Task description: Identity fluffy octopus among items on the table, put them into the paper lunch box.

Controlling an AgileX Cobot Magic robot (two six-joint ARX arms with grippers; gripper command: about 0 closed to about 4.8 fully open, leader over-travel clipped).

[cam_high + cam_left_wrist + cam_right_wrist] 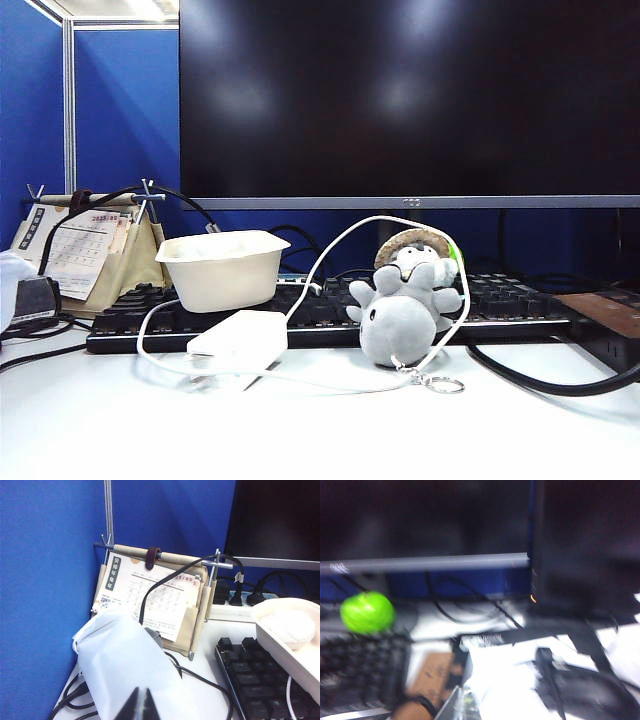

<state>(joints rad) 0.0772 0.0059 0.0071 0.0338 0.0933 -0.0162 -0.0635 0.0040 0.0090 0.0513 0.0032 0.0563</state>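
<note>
- No step of the task carried out so far, judging by how things lie: nothing gripped, nothing moved into the box.
- Nearest on the white counter (300,430): a metal keyring (447,384) on a short chain, trailing from the plush; beside it a flat white power adapter (240,336) with its white cable (330,245) looping up and around.
- Just behind the ring: the fluffy octopus (398,325), light grey, upside down, stubby limbs spread, at the front edge of the black keyboard (520,300), right of centre.
- Directly behind and touching it: a smaller plush with a straw hat (414,248), a distractor to be left alone.
- Left of centre, resting on the keyboard: the paper lunch box (222,268), open upward; no plush inside, though a pale rounded lump shows in it from the left wrist view.
- Farther back: a desk calendar (85,250) at far left, a dark monitor (400,100) across the rear.
- Left gripper (141,705): raised in front of the calendar at the left end of the counter, jaws pressed together, holding nothing.
- Right gripper (460,707): off at the right end near dark cables, picture blurred, jaws fully closed, nothing between them.
- Still to do: reach the octopus, grasp it, carry it left, drop it into the box.
</note>
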